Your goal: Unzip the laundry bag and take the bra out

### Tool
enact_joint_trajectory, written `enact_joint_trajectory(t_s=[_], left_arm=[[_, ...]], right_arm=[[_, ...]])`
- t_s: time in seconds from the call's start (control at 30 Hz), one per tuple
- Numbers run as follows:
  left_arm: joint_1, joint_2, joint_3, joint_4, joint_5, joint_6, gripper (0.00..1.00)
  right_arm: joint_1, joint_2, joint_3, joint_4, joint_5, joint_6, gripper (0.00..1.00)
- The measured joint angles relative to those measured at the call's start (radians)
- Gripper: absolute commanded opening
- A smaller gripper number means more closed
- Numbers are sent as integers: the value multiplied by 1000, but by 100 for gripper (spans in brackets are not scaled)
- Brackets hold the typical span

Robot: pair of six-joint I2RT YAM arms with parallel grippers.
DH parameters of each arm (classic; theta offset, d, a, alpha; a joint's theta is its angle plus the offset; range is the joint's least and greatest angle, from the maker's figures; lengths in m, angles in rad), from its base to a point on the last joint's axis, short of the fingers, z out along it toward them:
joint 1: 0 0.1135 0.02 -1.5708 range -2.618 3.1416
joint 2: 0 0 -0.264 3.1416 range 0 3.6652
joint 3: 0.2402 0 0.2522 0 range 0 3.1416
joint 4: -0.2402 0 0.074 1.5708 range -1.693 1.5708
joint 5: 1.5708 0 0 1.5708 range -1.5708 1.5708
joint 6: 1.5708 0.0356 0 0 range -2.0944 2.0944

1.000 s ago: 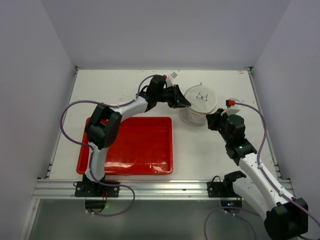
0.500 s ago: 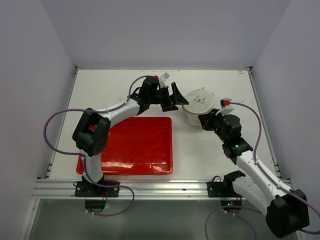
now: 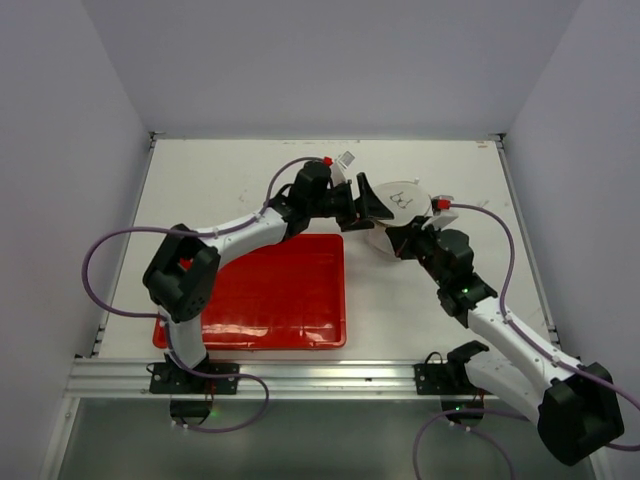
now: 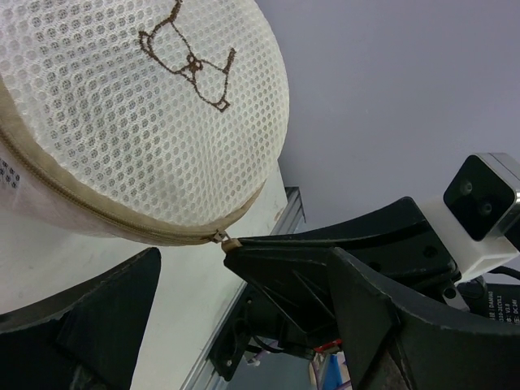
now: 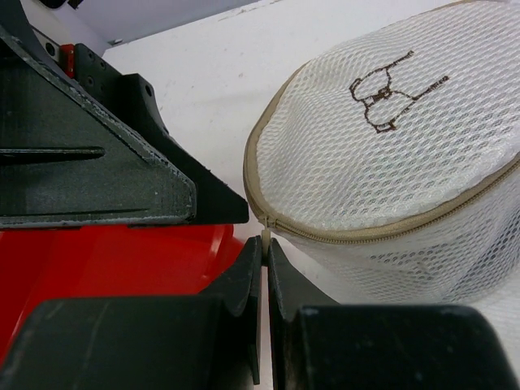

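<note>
Round whitish mesh laundry bag (image 5: 390, 154) w/ beige zip sits tipped on white table (image 3: 220, 190), just past red rectangular plastic tray (image 3: 270, 290). R gripper (image 5: 264, 244) fingers together, clamped on small beige zip tab (image 5: 264, 236), prob to drag zip open. L gripper (image 3: 373, 205) jaws apart beside bag's rim, prob to brace it vs that pull. Zip looks shut; black bra not visible, presumably inside

A robotics lab test cell: plain white walls (image 3: 320, 60) box in a white desk (image 3: 215, 180), an aluminium rail (image 3: 320, 378) along its near edge carries two bolted robot arms (image 3: 250, 221), purple cables (image 3: 511, 260) looping from them.
</note>
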Motion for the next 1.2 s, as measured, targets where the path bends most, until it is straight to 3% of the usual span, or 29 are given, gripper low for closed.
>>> enact_joint_trajectory(t_s=[0.23,0.37,0.5,0.63,0.77,0.97,1.2], left_arm=[[2,1,-2,-3,-14,1,85],[2,1,-5,-3,-24,-2,80],[2,10,-11,12,-26,-19,63],[3,34,-11,26,-30,-37,39],[4,59,-11,31,-32,-46,28],[6,80,-11,55,-25,-56,2],[27,83,-11,75,-10,-58,0]], right_arm=[[0,-6,0,0,10,-4,0],[0,-6,0,1,10,-3,0],[2,-6,0,5,8,-1,0],[12,-6,0,10,9,-2,0],[14,-12,-1,6,11,-6,0],[16,-39,-13,-22,35,-22,0],[18,-83,-13,-64,64,-42,0]])
